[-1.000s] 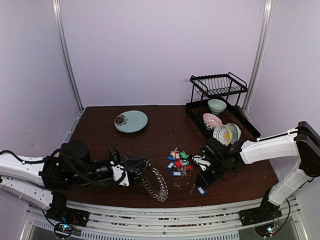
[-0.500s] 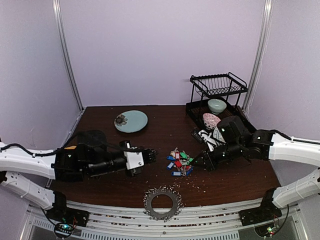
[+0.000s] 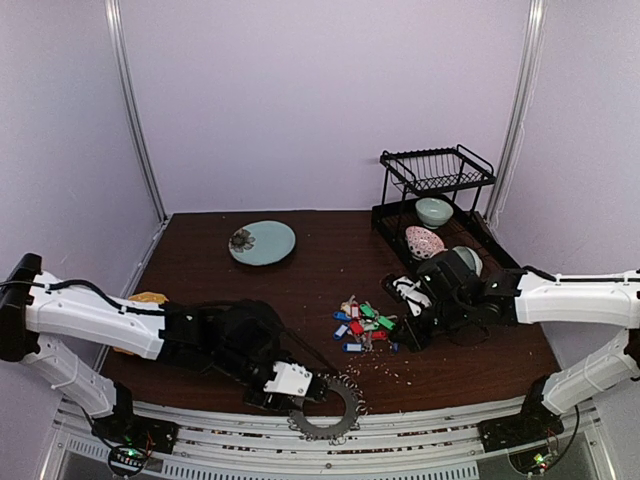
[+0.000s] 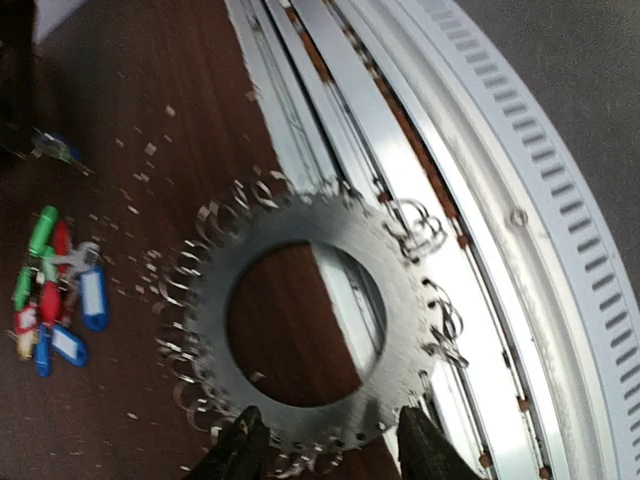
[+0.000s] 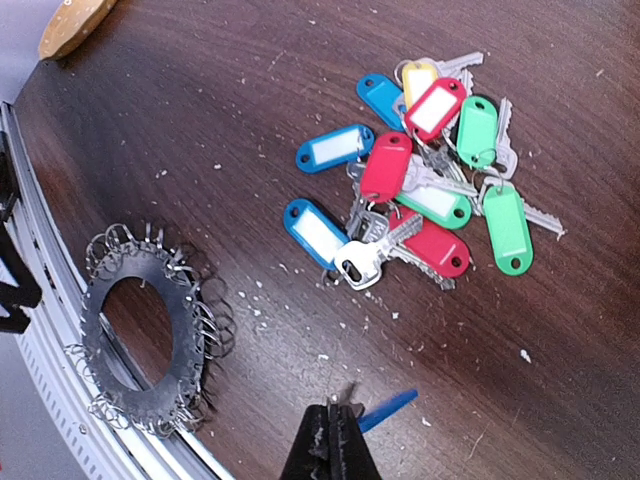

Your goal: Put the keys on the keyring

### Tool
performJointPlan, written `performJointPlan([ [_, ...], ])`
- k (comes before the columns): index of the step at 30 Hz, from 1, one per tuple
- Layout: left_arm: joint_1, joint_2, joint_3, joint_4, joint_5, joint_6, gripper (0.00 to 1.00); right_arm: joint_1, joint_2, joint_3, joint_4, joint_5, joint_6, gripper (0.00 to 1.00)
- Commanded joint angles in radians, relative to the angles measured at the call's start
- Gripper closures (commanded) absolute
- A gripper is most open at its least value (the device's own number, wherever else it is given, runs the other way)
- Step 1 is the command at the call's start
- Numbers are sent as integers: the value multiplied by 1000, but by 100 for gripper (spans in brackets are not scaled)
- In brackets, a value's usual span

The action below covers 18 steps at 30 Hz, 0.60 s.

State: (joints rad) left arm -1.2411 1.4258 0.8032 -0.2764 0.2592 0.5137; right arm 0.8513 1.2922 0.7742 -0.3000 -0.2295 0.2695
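The left gripper (image 4: 333, 448) stands part open, its black fingers straddling the nearest rim of the keyring (image 4: 400, 295) and holding nothing. The keyring is a flat, dull grey metal band with a round hole, fringed with small silvery wire loops. It lies half on the dark wood-grain table (image 5: 250, 120) and half over the ribbed white rail (image 4: 480, 230). Ahead of the right gripper (image 5: 335, 435) lie the keys (image 5: 430, 190), with glossy oblong tags in blue, red, green and yellow. Its jaws are pinched together on a blue key (image 5: 385, 408).
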Motion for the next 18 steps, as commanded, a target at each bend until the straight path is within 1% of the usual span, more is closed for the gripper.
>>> performJointPlan([
  [1, 8, 101, 59, -106, 69, 155, 52, -4, -42, -66, 37, 27, 31, 100],
  [3, 6, 152, 68, -97, 101, 187, 50, -5, -50, -88, 53, 12, 34, 100],
  [6, -16, 198, 93, -100, 208, 229, 48, -4, -56, -108, 48, 12, 25, 100],
  [8, -55, 224, 93, -94, 189, 249, 48, -4, -61, -115, 45, 14, 14, 100],
  [12, -61, 276, 91, -39, 166, 215, 49, -4, -65, -131, 69, -8, 2, 100],
  [15, -61, 289, 93, -3, 173, 196, 55, -5, -58, -129, 71, -10, -3, 100],
  [18, -61, 292, 84, 38, 104, 176, 67, -4, -57, -132, 76, -14, -6, 100],
])
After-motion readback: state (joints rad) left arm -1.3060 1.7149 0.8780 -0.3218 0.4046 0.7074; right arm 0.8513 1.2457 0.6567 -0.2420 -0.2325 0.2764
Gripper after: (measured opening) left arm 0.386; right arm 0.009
